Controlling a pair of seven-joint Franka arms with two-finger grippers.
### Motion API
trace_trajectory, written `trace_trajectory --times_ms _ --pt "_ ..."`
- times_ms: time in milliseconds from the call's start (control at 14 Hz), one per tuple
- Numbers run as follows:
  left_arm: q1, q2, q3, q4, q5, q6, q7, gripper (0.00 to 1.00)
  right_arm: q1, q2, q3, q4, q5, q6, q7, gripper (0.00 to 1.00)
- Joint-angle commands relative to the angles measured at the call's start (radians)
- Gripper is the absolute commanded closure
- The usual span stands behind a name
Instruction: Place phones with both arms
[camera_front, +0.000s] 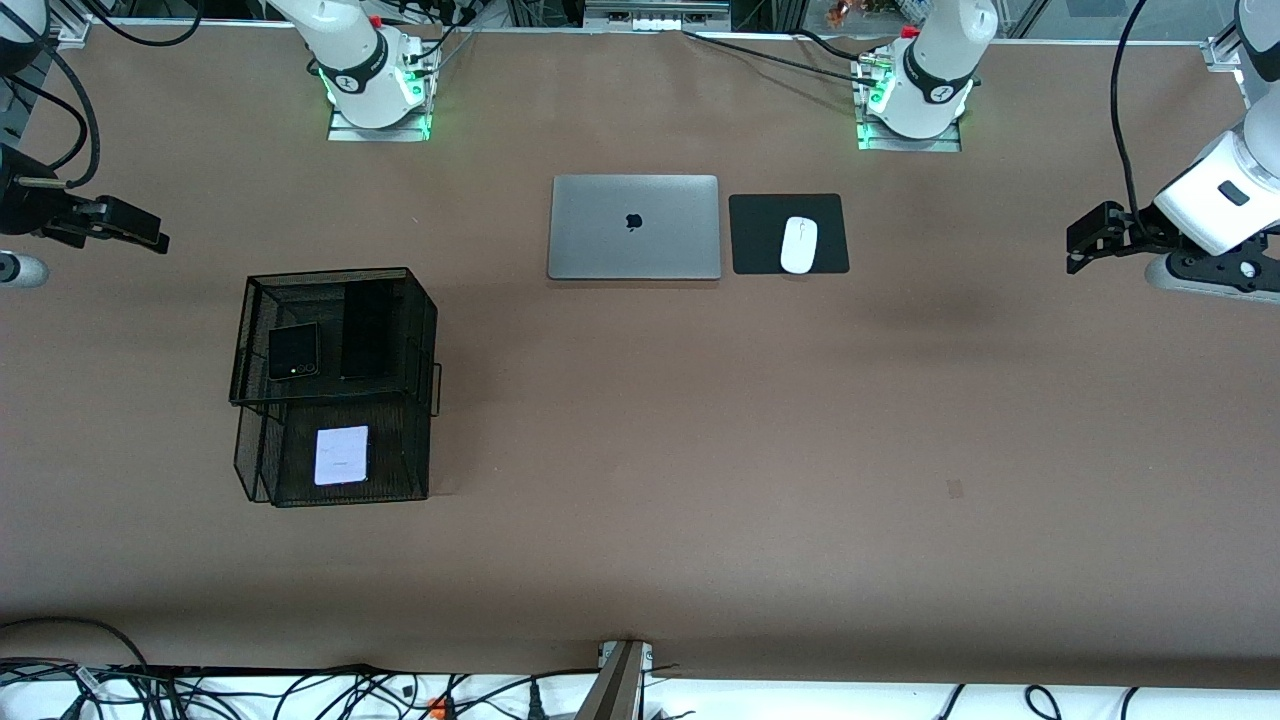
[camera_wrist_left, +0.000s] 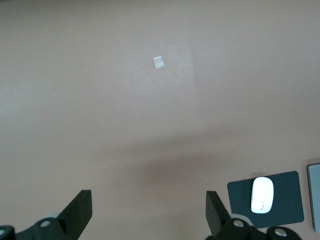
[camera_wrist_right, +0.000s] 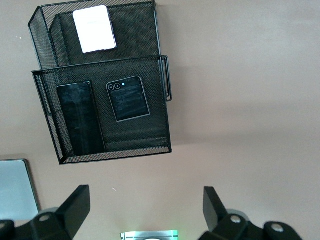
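Observation:
A black wire two-tier basket (camera_front: 432, 330) stands toward the right arm's end of the table. Its upper tier holds the small squarish black phone (camera_front: 293, 352) and the long slim black slab (camera_front: 367, 330) side by side. The lower tier, nearer the front camera, holds the pale lilac-white phone (camera_front: 341, 455). The right wrist view shows the same basket (camera_wrist_right: 165, 107) with the white phone (camera_wrist_right: 95, 28), slab (camera_wrist_right: 80, 118) and squarish black phone (camera_wrist_right: 128, 98). My right gripper (camera_front: 155, 238) (camera_wrist_right: 145, 194) is open and empty, raised off the basket's end. My left gripper (camera_front: 1072, 245) (camera_wrist_left: 148, 196) is open and empty over bare table at the left arm's end.
A closed silver laptop (camera_front: 634, 227) lies mid-table near the bases, beside a white mouse (camera_front: 798, 244) on a black pad (camera_front: 835, 215). The mouse (camera_wrist_left: 262, 194) and pad (camera_wrist_left: 290, 200) show in the left wrist view. A small tape mark (camera_front: 955, 488) is on the table.

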Motion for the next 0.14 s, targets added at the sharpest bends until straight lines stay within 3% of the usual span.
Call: trace_trajectory --times_ms 0,71 --pt "0.003 0.018 -0.001 0.034 -0.01 -0.021 0.025 0.0 -0.017 -0.014 0.018 -0.007 -0.019 -0.002 0.01 0.0" --pt "0.003 0.018 -0.001 0.034 -0.01 -0.022 0.025 0.0 -0.017 -0.014 0.018 -0.007 -0.02 0.0 0.009 0.0"
